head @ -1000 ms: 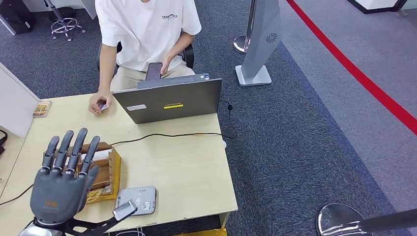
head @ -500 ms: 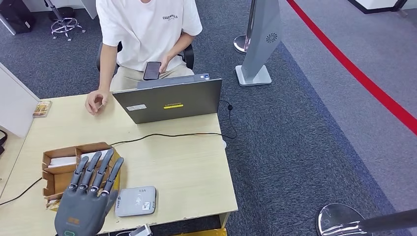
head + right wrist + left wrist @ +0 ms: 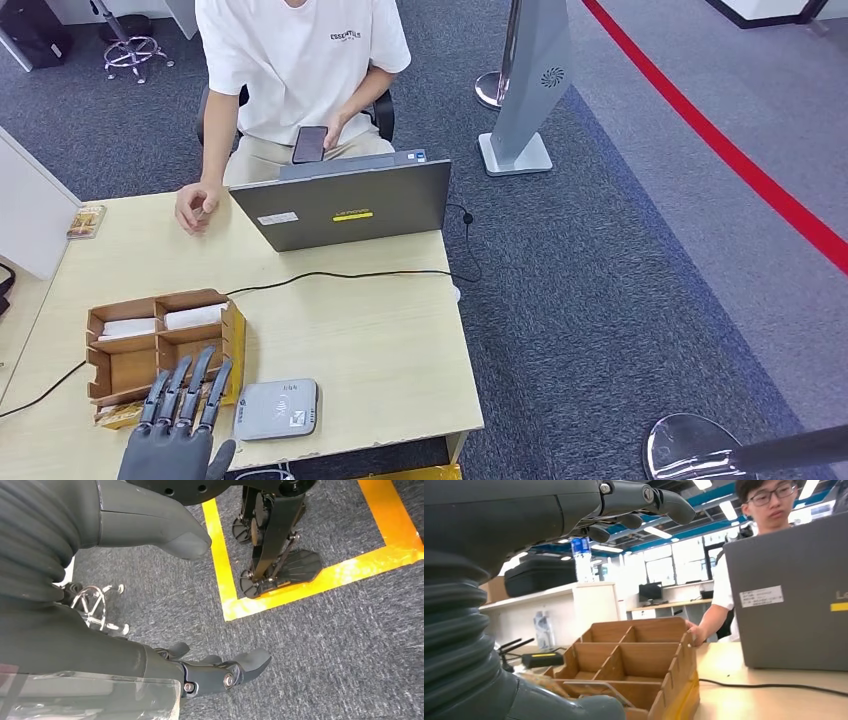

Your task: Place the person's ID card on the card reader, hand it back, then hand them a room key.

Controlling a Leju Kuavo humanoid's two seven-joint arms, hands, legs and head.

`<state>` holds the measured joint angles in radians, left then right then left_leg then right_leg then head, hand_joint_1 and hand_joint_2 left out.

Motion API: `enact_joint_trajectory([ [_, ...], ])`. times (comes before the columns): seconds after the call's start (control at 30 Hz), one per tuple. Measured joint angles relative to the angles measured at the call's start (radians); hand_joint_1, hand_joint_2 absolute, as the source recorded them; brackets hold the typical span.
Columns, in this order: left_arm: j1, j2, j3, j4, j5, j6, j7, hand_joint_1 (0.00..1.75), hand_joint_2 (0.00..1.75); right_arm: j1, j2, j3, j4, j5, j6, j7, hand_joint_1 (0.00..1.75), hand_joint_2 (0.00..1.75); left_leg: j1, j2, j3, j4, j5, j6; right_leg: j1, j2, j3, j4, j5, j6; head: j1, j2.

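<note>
My left hand (image 3: 178,428) hovers at the table's near edge, just in front of the wooden box (image 3: 150,362) and left of the grey card reader (image 3: 277,408). Its fingers are stretched out and apart, and it holds nothing. In the left wrist view the fingers (image 3: 644,497) and thumb (image 3: 574,707) stand wide apart, with the box (image 3: 639,655) beyond them. White cards (image 3: 195,316) lie in the box's far compartments. No card lies on the reader. The person's hand (image 3: 197,207) rests curled on the far side of the table. My right hand (image 3: 220,672) hangs over the carpet and holds nothing.
An open grey laptop (image 3: 345,205) stands at the far edge, and a black cable (image 3: 340,274) runs across the table's middle. The person holds a phone (image 3: 310,143) behind the laptop. A small packet (image 3: 86,221) lies at the far left. A white partition (image 3: 30,215) borders the left side.
My left hand has dropped from above the box back to the near table edge. The person's hand showed a card a second ago and is now curled closed.
</note>
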<state>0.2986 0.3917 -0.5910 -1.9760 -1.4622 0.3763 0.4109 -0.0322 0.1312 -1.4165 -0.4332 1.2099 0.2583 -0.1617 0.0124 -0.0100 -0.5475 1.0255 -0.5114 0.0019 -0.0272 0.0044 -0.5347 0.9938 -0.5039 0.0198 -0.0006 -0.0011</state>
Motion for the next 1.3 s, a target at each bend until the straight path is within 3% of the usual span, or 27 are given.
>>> enact_joint_trajectory([
  [0.57, 0.030, 0.016, 0.018, 0.024, -0.002, 0.015, 0.053, 0.00, 1.75, 0.000, 0.000, -0.013, -0.001, 0.016, -0.023, 0.002, 0.00, 1.75, 0.000, 0.000, 0.000, 0.000, 0.000, 0.000, 0.000, 0.000, 0.000, 0.000, 0.000, 0.000, 0.000, 0.000],
  [0.87, 0.094, -0.028, 0.204, 0.056, -0.031, 0.049, 0.029, 0.00, 1.75, 0.000, -0.007, -0.018, 0.017, 0.033, -0.053, 0.005, 0.00, 1.75, 0.000, 0.000, 0.000, 0.000, 0.000, 0.000, 0.000, 0.000, 0.000, 0.000, 0.000, 0.000, 0.000, 0.000],
  [1.3, 0.115, -0.120, 0.370, 0.119, -0.046, 0.045, -0.059, 0.00, 1.75, -0.003, -0.027, -0.018, 0.058, 0.036, -0.074, 0.011, 0.00, 1.75, 0.000, 0.000, 0.000, 0.000, 0.000, 0.000, 0.000, 0.000, 0.001, 0.000, 0.000, 0.000, 0.000, 0.000],
])
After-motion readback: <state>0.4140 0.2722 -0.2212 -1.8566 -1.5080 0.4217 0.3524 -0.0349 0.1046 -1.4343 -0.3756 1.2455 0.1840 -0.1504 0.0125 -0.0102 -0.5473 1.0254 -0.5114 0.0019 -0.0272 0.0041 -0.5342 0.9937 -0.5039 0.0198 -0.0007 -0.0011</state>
